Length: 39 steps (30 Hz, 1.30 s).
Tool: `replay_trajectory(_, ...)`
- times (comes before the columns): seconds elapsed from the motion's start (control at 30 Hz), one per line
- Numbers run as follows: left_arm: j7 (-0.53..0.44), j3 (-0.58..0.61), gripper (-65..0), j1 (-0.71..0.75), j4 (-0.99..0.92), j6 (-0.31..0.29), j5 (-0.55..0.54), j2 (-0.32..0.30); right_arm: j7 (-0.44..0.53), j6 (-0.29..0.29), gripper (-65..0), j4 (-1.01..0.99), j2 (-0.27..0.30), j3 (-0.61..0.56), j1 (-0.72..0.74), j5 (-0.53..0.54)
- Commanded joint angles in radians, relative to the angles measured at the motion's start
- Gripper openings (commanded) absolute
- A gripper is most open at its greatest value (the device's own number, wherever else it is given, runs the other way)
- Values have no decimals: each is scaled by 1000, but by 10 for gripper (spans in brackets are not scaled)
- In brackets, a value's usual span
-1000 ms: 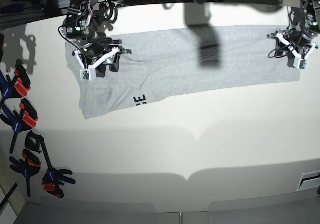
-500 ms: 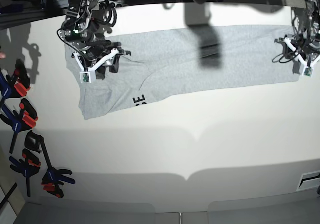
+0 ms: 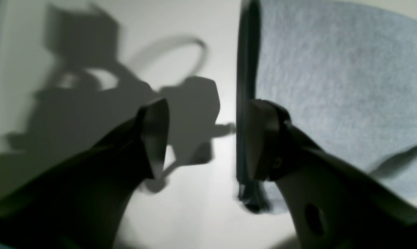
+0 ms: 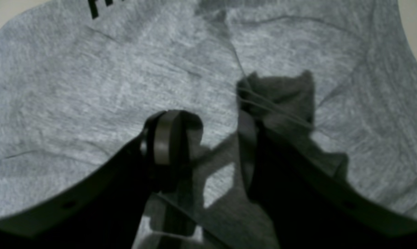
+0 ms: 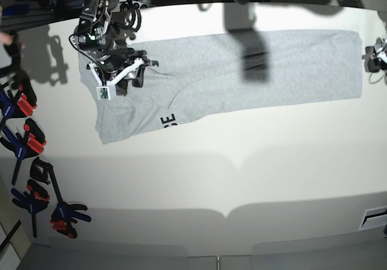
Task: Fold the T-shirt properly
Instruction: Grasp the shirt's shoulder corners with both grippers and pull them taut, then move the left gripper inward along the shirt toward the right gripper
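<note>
Now, left end effector [image 3: 201, 138]: standing open over bare bench [image 5: 242, 173], gripping nothing, just off the shirt's end.
Right end effector [image 4: 205, 145]: jaws parted, hovering over the T-shirt [image 5: 230, 70].
Progress: shirt is lying as a long band across the bench's far side; crosswise folds are remaining.
Surroundings: clamps [image 5: 30, 161] are lying well apart, hindering nothing.

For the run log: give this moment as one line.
T-shirt: flat, folded lengthwise | left gripper: open, off shirt edge | right gripper: open over shirt
</note>
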Motion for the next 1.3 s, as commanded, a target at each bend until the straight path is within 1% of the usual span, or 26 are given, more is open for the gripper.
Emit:
replay_trajectory(0.0, -3, -16, -323, -23, -42, -24, -61, -26, -22, 8, -394, 10, 6, 2, 2, 13)
replay_trajectory(0.1, 53, -16, -323, -77, -201, -97, -171, -23, -38, 50, -394, 22, 5, 2, 2, 57)
replay_trajectory(0.13, 65, -16, -323, -93, -243, -118, -191, -22, -42, 57, -394, 28, 5, 2, 2, 66)
replay_trajectory(0.2, 63, -16, -323, -113, -312, -150, -198, -17, -43, 64, -394, 44, 6, 2, 2, 67)
replay_trajectory(0.3, 82, -15, -323, -124, -369, -154, -203, -2, -46, 63, -394, 73, 5, 2, 2, 68)
replay_trajectory(0.43, 217, -15, -323, -124, -375, -159, -278, 26, -57, 63, -394, 123, 5, 2, 2, 68)
replay_trajectory(0.53, 278, -15, -323, -124, -375, -163, -322, 56, -63, 63, -394, 164, 5, 2, 2, 68)
replay_trajectory(0.63, 285, -15, -323, -124, -375, -163, -318, 89, -76, 63, -394, 206, 5, 2, 2, 68)
replay_trajectory(0.73, 271, -15, -330, -124, -375, -163, -317, 102, -86, 63, -394, 240, 5, 2, 2, 68)
replay_trajectory(0.77, 256, -15, -352, -123, -375, -163, -315, 99, -87, 63, -394, 249, 5, 2, 2, 68)
replay_trajectory(0.8, 235, -15, -401, -124, -375, -163, -300, 95, -87, 63, -394, 257, 5, 2, 2, 67)
replay_trajectory(0.83, 203, -15, -477, -124, -375, -163, -281, 87, -87, 63, -394, 263, 5, 2, 2, 67)
replay_trajectory(0.87, 170, -15, -577, -124, -375, -163, -260, 77, -89, 63, -394, 267, 5, 2, 2, 67)
replay_trajectory(0.9, 142, -15, -650, -124, -375, -163, -245, 65, -90, 63, -394, 270, 5, 2, 2, 67)
replay_trajectory(1.03, 111, -16, -650, -124, -357, -163, -258, 1, -95, 63, -394, 272, 5, 2, 2, 68)
replay_trajectory(1.13, 111, -17, -650, -124, -299, -160, -251, -42, -95, 63, -394, 272, 5, 2, 2, 68)
replay_trajectory(1.2, 111, -17, -650, -124, -237, -161, -218, -60, -95, 63, -394, 272, 5, 2, 2, 68)
replay_trajectory(1.23, 111, -17, -650, -124, -198, -160, -185, -62, -95, 63, -394, 272, 5, 2, 2, 68)
replay_trajectory(1.27, 108, -17, -650, -124, -155, -143, -148, -60, -95, 63, -394, 272, 5, 2, 2, 68)
